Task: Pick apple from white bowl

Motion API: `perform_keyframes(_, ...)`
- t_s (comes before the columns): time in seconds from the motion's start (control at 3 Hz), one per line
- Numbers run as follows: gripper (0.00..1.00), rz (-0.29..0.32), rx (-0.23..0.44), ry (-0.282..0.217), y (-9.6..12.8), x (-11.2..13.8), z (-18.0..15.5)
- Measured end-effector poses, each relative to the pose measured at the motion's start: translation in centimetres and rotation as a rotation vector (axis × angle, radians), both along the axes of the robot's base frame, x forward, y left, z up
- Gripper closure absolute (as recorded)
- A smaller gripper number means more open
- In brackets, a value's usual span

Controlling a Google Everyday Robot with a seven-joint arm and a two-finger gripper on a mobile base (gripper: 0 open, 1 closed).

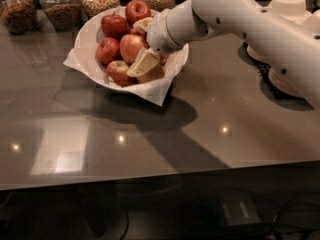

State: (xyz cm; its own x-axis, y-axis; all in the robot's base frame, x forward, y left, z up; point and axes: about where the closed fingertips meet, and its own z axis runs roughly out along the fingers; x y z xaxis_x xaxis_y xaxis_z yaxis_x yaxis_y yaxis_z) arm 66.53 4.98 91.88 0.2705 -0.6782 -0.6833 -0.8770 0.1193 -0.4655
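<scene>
A glossy grey-brown table (210,134) carries everything and shows bright spots of reflected light near its front edge. The white bowl (82,39) stands on it at the back left, casting a dark shadow forward, and a napkin (157,91) corner hangs over the rim toward the front. Four jars (61,6) stand in a row along the back edge, behind the bowl. Stacks of small bowls (290,6) stand at the far right, well apart from the white bowl. The gripper (145,64) is low inside the white bowl's right half.

Apples (114,26) in white bowl (85,31) partly hidden behind end effector (144,45); arm (260,29) cut off right.
</scene>
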Motion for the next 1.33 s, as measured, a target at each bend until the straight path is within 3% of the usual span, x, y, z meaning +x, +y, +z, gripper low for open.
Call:
perform_keyframes(0.33,0.33,-0.001,-0.002,0.009,0.17,0.26,-0.44)
perform_keyframes(1.33,1.0,0.003,-0.025,0.016,0.31,0.44,0.28)
